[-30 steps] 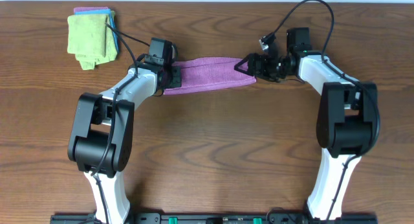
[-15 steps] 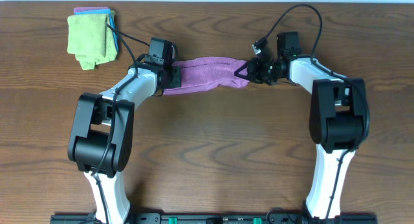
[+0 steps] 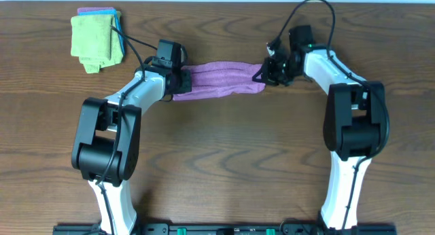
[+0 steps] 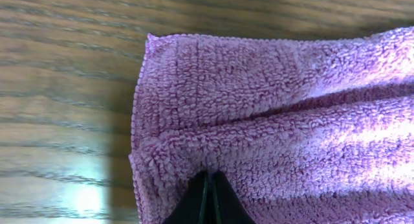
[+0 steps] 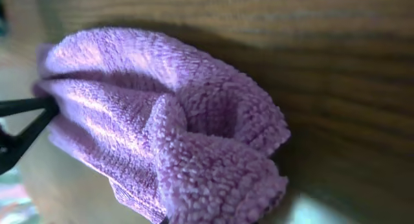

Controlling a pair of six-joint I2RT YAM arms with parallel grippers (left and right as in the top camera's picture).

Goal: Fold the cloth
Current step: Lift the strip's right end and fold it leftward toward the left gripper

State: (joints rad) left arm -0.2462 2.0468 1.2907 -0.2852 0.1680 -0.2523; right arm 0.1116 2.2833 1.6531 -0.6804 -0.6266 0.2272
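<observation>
A purple cloth (image 3: 221,79) lies as a folded band on the wooden table (image 3: 224,153), stretched between both grippers. My left gripper (image 3: 178,81) is shut on its left end. In the left wrist view the black fingertips (image 4: 209,185) pinch the cloth (image 4: 272,107) near its corner, where two layers show. My right gripper (image 3: 264,73) is shut on the right end. In the right wrist view that end of the cloth (image 5: 194,120) is bunched into a thick lump.
A stack of folded cloths, a green one (image 3: 95,39) on top of blue and pink ones, sits at the back left corner. Black cables (image 3: 309,7) loop above the right arm. Both arm bases stand at the front edge.
My right gripper has gone from open to shut on the cloth's right end. The cloth is now shorter and bunched there. The left arm has not moved.
</observation>
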